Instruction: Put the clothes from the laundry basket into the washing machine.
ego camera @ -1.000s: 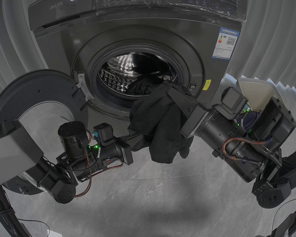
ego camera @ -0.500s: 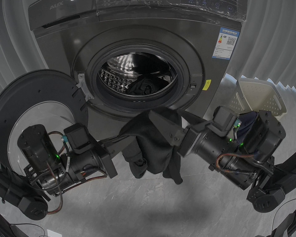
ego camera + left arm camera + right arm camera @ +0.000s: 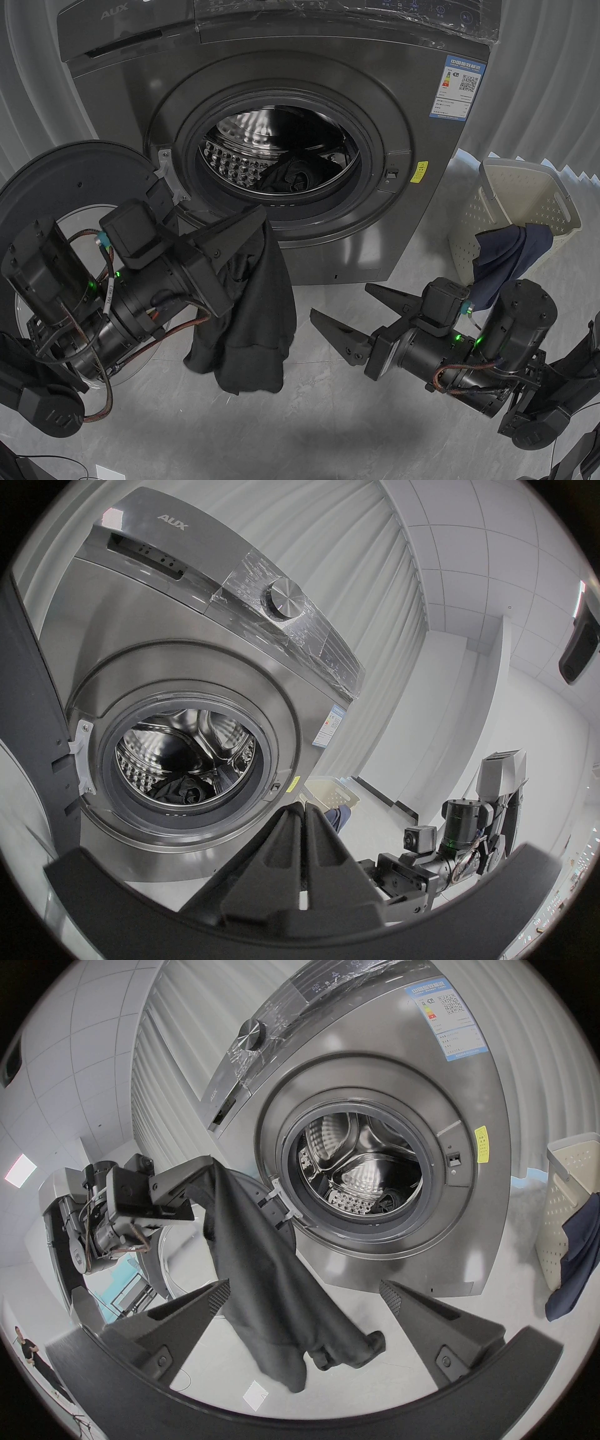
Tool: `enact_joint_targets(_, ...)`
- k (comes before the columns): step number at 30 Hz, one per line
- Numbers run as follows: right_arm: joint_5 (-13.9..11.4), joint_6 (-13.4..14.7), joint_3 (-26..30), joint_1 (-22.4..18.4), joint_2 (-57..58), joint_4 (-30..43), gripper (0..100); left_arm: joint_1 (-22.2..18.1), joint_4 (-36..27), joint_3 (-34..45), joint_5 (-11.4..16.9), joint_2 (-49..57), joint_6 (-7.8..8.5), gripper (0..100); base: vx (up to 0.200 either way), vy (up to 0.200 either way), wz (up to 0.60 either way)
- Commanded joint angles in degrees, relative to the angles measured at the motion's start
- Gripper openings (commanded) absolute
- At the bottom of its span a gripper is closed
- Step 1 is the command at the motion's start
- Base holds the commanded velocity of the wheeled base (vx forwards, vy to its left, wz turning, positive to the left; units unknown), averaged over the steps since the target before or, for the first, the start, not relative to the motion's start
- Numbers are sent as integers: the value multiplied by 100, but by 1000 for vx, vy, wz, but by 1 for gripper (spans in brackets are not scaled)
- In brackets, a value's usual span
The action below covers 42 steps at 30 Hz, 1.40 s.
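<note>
Clothes (image 3: 294,176) in drum (image 3: 240,164), blue garment (image 3: 506,250) in basket (image 3: 531,187); left fingers (image 3: 228,230) grip black garment (image 3: 256,325), right fingers (image 3: 337,337) splayed.

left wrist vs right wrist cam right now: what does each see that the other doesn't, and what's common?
Left wrist: the left gripper up close, its fingers pressed together, and the right arm farther off.
Right wrist: the black garment hanging from the left gripper, and the right gripper with its fingers spread open, holding nothing.
Both: the washing machine with its door open, dark clothes in the drum, and the laundry basket with a navy garment over its rim.
</note>
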<state>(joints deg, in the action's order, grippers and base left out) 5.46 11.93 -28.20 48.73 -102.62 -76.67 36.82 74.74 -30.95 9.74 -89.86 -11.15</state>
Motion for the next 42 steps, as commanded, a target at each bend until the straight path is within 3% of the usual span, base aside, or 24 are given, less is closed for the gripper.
enact_joint_targets(1, -1, -7, 42, 58, -56, -33, 100, 10, -39, -60, -113, 38, -1, 0, 0, 0, 0)
enact_joint_targets(4, -1, -68, -28, 67, -206, -112, 100, 19, -39, -51, -262, 30, -1, 0, 0, 0, 0)
enact_joint_targets(20, -54, -227, -1197, 23, -1032, -384, 100, 133, -39, -7, -297, 30, -1, 0, 0, 0, 0)
enact_joint_targets(23, -159, -235, -1742, -320, -1489, -367, 100, 133, -39, -7, -288, 74, 8, 0, 0, 0, 0)
enact_joint_targets(26, -168, -235, -1926, -452, -1691, -419, 100, 133, -39, 19, -288, 100, -1, 0, 0, 0, 0)
enact_joint_targets(42, -159, -367, -1988, -733, -2016, -648, 100, 186, -39, 54, -271, 82, 8, 0, 0, 0, 0)
